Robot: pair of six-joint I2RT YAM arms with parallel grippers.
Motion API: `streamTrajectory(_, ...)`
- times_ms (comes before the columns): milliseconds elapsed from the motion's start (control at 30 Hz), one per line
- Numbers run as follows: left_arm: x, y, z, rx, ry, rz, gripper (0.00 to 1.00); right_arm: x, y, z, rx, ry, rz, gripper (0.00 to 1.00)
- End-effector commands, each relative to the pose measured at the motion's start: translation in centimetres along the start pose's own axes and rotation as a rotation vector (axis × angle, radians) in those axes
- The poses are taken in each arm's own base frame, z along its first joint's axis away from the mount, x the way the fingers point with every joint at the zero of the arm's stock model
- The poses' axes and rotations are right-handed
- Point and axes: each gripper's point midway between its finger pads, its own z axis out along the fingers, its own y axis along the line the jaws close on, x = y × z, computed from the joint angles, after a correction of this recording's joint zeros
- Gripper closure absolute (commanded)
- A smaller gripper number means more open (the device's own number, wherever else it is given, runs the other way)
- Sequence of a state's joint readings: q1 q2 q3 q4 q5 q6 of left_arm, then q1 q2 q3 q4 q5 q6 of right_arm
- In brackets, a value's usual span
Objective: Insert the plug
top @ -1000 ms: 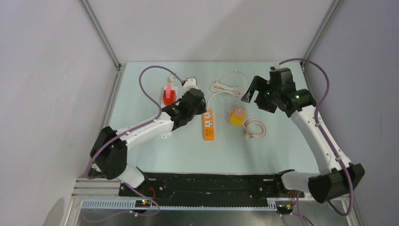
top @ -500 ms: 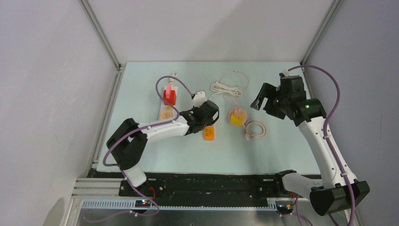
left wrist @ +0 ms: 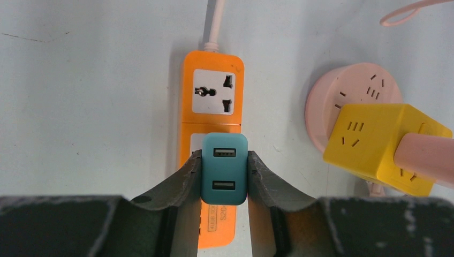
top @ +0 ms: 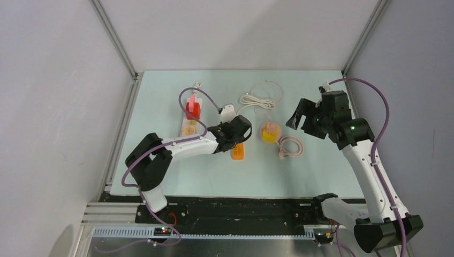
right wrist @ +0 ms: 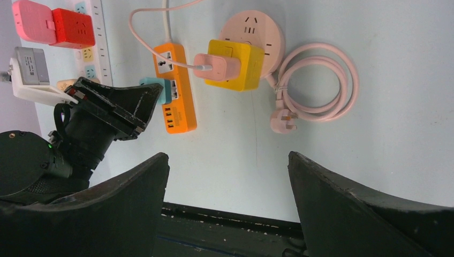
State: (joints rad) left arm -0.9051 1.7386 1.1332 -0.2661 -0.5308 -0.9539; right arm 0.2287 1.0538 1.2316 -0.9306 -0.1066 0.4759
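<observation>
The left claw (left wrist: pixel 225 156), having just swung over from farther left, is now hovering above the orange power strip (left wrist: pixel 213 96), pinching the teal USB plug (left wrist: pixel 224 179) over its lower socket, so insertion is probably coming next. The strip's label is showing "S20", the rest hidden. The right claw (right wrist: pixel 226 156) is gaping wide, gripping nothing.

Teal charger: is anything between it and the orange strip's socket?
Nothing visible. The left gripper holds the teal charger directly over the second socket of the orange strip, hiding that socket. The yellow cube adapter sits apart, off to one side.
</observation>
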Motion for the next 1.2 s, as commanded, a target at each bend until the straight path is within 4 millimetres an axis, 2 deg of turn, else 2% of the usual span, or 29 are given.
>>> streamTrajectory(0,-1.5,0.2,-0.3,-0.033,-0.072,-0.029,1.00,-0.1,0.2,-0.2,-0.018,-0.012,-0.014,0.15)
streamTrajectory(300,-0.7,0.5,0.6,-0.054,-0.053,0.014,1.00,0.1,0.0,-0.2,-0.012,-0.002,-0.006,0.16)
streamTrajectory(533,0.0,0.0,1.0,-0.040,-0.023,0.045,1.00,0.7,-0.5,-0.2,0.002,0.006,0.001,0.17)
streamTrajectory(767,0.6,1.1,0.6,-0.070,-0.030,0.088,1.00,0.9,-0.9,-0.2,0.016,0.006,0.006,0.17)
streamTrajectory(867,1.2,0.5,0.2,-0.083,-0.043,0.171,1.00,1.1,-1.1,0.0,0.021,0.013,0.004,0.17)
streamTrajectory(900,0.9,-0.3,0.0,-0.078,-0.056,0.180,1.00,1.2,-1.2,0.0,0.023,0.016,0.005,0.18)
streamTrajectory(933,1.4,-0.1,0.1,-0.099,-0.045,0.207,1.00,1.3,-1.3,0.1,0.025,0.020,0.006,0.18)
streamTrajectory(967,1.1,-0.9,-0.1,-0.095,-0.056,0.211,1.00,1.4,-1.3,0.1,0.028,0.023,0.007,0.18)
streamTrajectory(1167,3.0,-0.3,0.6,-0.150,-0.009,0.249,1.00,1.9,-1.6,0.0,0.031,0.031,0.011,0.18)
